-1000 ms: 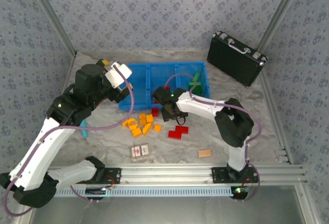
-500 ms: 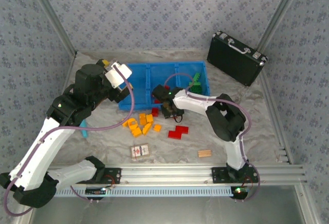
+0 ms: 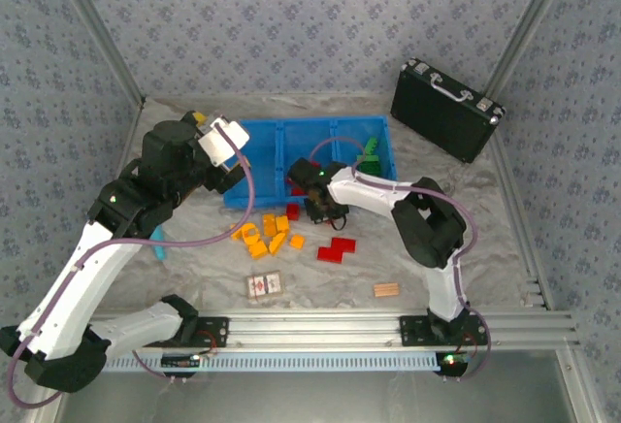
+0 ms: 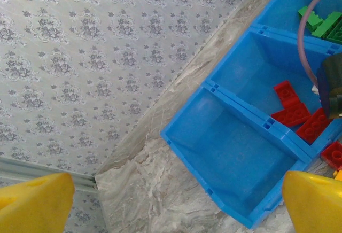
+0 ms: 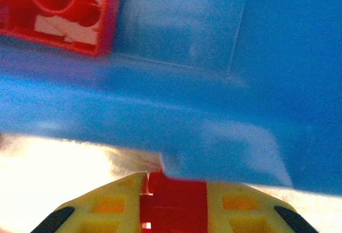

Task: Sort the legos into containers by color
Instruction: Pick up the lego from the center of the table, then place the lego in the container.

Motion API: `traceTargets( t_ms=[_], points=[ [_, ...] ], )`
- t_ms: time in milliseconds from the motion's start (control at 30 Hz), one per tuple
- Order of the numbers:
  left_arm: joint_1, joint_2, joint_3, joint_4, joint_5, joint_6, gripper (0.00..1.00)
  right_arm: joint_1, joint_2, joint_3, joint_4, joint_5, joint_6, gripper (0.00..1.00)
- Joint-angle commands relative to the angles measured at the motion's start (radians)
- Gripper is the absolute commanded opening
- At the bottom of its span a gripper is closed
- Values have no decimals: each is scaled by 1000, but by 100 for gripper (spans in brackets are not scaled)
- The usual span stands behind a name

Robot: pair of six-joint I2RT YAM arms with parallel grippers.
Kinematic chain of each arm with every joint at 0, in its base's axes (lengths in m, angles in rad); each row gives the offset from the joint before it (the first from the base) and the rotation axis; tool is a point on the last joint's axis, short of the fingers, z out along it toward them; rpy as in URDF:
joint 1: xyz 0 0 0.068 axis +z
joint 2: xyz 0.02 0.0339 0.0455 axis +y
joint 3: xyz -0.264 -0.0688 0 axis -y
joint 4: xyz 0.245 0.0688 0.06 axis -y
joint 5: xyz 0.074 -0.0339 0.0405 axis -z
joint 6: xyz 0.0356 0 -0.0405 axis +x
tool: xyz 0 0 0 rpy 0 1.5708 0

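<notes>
1. The right gripper point(image 3: 312, 208) is clamping a red lego point(image 5: 172, 193); its jaws are pressing together on the brick, right against the near wall of the blue tray point(image 3: 281, 125).
2. The left gripper point(image 4: 171, 201) is hovering above the tray's left compartment; its jaws are standing wide apart.
3. Red bricks point(image 4: 291, 107) are lying in the middle compartment; green bricks point(image 4: 320, 24) are lying in the right one.
4. Orange bricks point(image 3: 264, 234) and loose red legos point(image 3: 337, 248) are lying on the table, near the tray.
5. A small printed card point(image 3: 264, 286) is lying near the front rail; its writing is showing too small to read.
</notes>
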Motion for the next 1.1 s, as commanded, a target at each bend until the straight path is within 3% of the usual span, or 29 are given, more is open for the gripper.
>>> traceTargets(
  t_ms=[0, 167, 367, 600, 833, 1067],
  points=[
    [-4, 0, 13, 26, -25, 19, 100, 8, -73, 107, -54, -16, -71, 21],
    [-5, 10, 18, 24, -22, 22, 100, -19, -55, 223, -20, -22, -120, 21],
    [-4, 23, 79, -24, 75, 14, 100, -57, 70, 328, 18, -19, -158, 20],
    [1, 66, 78, -28, 70, 28, 100, -95, 180, 387, 62, -34, -191, 21],
    [1, 87, 80, -18, 75, 23, 100, -103, 172, 347, 94, -37, -233, 27],
    [1, 110, 98, -35, 79, 4, 100, -103, 119, 336, 88, -30, -250, 40]
  ],
)
